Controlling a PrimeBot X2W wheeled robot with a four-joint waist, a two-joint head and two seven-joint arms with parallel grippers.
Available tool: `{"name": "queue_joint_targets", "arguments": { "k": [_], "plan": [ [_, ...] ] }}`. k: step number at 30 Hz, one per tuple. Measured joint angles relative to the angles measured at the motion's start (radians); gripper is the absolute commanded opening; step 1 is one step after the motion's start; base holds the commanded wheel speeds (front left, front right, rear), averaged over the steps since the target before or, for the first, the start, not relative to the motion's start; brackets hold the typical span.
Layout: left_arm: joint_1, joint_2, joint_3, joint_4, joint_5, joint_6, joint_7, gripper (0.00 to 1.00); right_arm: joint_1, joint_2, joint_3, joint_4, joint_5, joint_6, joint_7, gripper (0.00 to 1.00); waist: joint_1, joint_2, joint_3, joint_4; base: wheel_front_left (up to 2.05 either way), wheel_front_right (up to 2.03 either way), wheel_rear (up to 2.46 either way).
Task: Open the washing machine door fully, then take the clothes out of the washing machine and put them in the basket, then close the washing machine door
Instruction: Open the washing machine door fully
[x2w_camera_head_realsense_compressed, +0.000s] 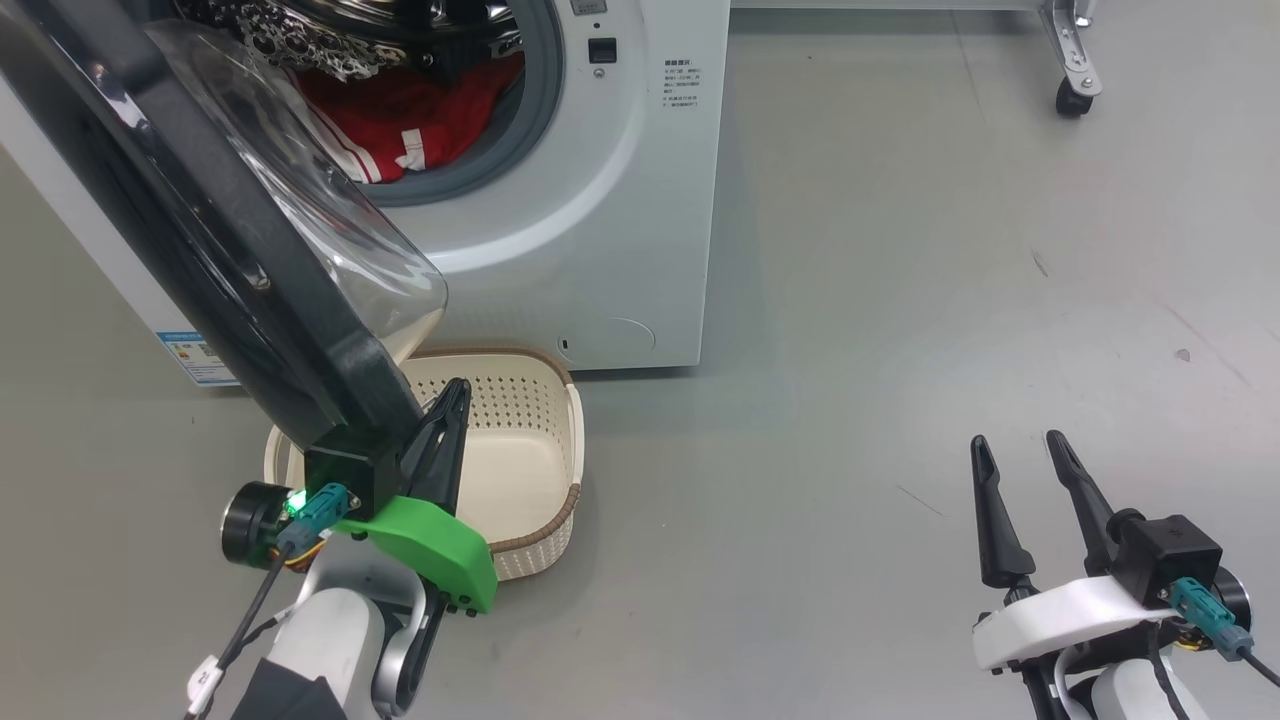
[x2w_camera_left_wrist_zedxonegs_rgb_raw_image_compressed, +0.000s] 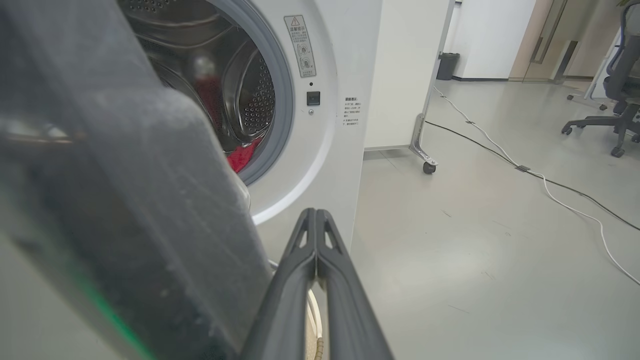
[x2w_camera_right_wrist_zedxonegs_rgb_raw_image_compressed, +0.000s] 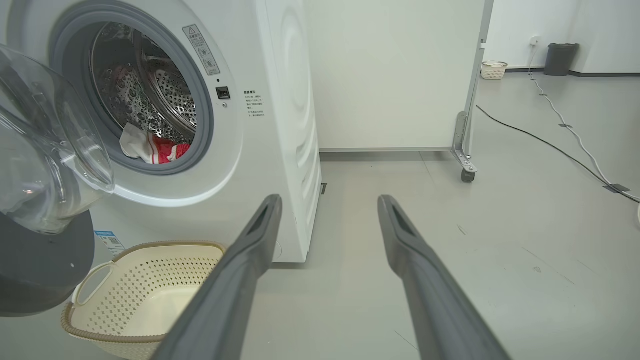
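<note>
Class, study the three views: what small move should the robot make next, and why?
Probably swing the washing machine door wider with the shut left gripper: the door stands only partly open, overhanging the basket, with the clothes in the drum.

Labels, none legible
On the washing machine (x2w_camera_head_realsense_compressed: 640, 200) a warning sticker (x2w_camera_left_wrist_zedxonegs_rgb_raw_image_compressed: 300, 45) with a triangle sign, a block of print (x2w_camera_head_realsense_compressed: 681, 82) and a blue label (x2w_camera_head_realsense_compressed: 195, 358) are borne; nothing can be read.

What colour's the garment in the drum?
The clothes are red with white stripes; the head view shows them best.
</note>
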Motion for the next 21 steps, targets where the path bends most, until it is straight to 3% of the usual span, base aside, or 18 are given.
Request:
{"name": "queue_joint_targets", "arguments": {
  "k": [21],
  "plan": [
    [-0.035, -0.013, -0.038, 0.093, -0.006, 0.0, -0.052, 0.0, -0.002, 0.004, -0.025, 0.012, -0.017, 0.014, 0.0, 1.0, 0.0, 0.0, -0.009, 0.042, 0.0, 0.0, 0.0]
  ]
}}
